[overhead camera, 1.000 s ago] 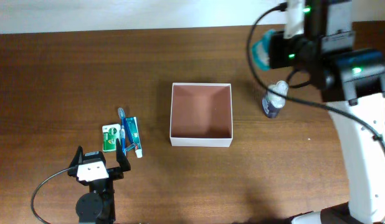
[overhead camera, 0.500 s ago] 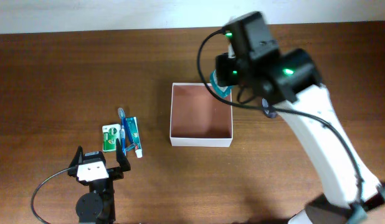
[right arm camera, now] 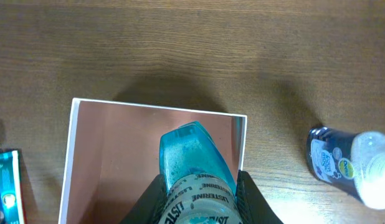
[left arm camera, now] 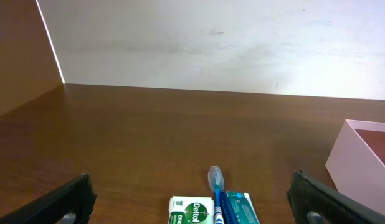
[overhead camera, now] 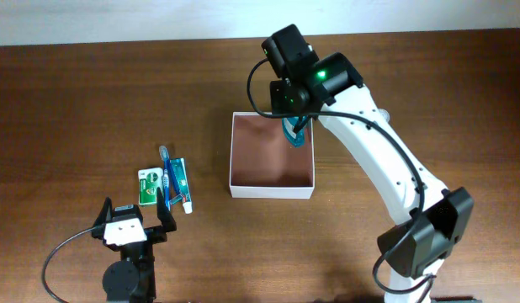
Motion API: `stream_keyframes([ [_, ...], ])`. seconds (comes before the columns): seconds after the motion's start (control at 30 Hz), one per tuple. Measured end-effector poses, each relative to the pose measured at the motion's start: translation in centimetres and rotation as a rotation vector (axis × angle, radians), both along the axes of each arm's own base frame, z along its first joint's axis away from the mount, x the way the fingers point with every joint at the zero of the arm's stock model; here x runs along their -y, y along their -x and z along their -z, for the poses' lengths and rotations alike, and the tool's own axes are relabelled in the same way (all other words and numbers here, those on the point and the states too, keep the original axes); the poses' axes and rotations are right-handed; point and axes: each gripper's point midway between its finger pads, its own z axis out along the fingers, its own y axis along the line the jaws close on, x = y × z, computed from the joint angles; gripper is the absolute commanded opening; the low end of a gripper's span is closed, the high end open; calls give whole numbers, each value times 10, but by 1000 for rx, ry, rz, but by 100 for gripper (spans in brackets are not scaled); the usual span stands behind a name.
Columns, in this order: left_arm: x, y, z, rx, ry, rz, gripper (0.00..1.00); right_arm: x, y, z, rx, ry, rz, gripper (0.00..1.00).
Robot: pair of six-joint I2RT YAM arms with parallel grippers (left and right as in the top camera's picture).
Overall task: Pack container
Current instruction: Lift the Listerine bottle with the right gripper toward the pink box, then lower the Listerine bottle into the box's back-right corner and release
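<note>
Teal mouthwash bottle (right arm camera: 191, 163) clamped in right gripper (right arm camera: 199, 202); swung in from far right, now hangs over far-right corner of container (overhead camera: 273, 193) at table centre. Means 1 item looks ready to lower and release. Left gripper (overhead camera: 135, 209) spread wide, empty, near toothpaste (overhead camera: 179, 181).

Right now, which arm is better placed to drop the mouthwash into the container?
Right. The right gripper holds the mouthwash bottle over the container; the left gripper sits open near the toothbrush, well away.
</note>
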Motion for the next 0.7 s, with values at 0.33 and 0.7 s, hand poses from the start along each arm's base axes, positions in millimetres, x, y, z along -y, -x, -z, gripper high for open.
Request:
stream_keyframes([
  [0.33, 0, 0, 0, 0, 0, 0, 100, 3, -3, 13, -21, 12, 57, 18],
  [0.7, 0, 0, 0, 0, 0, 0, 100, 8, -6, 23, -29, 45, 93, 18],
])
